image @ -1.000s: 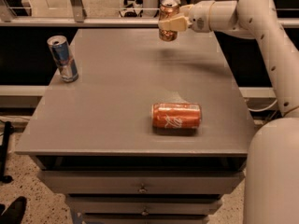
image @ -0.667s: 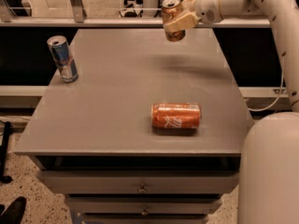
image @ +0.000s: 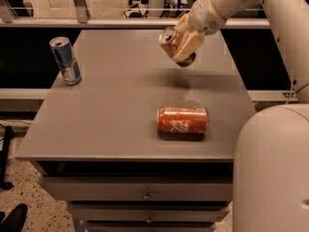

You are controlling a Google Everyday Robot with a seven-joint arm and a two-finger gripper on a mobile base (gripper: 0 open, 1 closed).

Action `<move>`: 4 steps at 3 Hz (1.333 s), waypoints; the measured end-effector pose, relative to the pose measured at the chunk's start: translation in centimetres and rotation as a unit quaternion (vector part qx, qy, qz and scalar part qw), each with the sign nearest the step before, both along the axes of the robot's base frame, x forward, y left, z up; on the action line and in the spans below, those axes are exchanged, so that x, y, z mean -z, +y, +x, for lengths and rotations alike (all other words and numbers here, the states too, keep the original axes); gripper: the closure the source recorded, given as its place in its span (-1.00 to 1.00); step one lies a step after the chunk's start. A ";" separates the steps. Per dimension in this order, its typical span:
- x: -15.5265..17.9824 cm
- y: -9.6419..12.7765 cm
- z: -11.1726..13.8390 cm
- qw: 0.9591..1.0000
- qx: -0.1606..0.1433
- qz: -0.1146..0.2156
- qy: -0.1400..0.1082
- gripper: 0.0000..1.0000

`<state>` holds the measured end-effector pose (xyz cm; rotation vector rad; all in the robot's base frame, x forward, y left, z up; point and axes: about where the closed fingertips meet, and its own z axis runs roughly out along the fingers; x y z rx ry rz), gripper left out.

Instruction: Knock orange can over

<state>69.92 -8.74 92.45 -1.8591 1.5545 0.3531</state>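
Gripper (image: 183, 50): mine, at the end of my white arm (image: 227, 1), which reaches in from the upper right. It hangs above the far middle part of the table, clear of the surface. Its cream fingers (image: 191, 41) are clamped on the orange can.

Orange can (image: 169, 41): dull copper-tan, silver top. Held in my gripper, off the table, tilted with its top towards the upper left and its base towards the lower right. A soft shadow lies on the tabletop beneath it.

Table (image: 111, 105): grey, flat top, seen from the front and from above.

Drawers (image: 96, 190): set under the tabletop, stacked one above the other, each with a small knob at the middle.

Bright orange can (image: 182, 120): vivid orange with white lettering. It lies on its side on the table's near right part, long axis running left to right, near the front edge. It is well apart from my gripper and from the can I hold.

Blue-and-silver can (image: 65, 60): slim, upright, at the table's left edge towards the back. It is well apart from both other cans.

Body shell (image: 273, 173): my own rounded white casing, filling the lower right corner, just beside the table's right front corner.

Rail (image: 96, 22): a pale horizontal bar running behind the table's far edge.

Floor (image: 29, 197): speckled, visible at lower left.
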 end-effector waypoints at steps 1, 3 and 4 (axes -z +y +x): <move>3.8 1.5 -3.2 0.991 -0.086 -0.101 0.021 0.94; 5.5 4.7 -4.6 0.981 -0.144 -0.133 0.009 -0.12; 5.7 5.3 -4.9 0.980 -0.150 -0.134 0.005 -0.61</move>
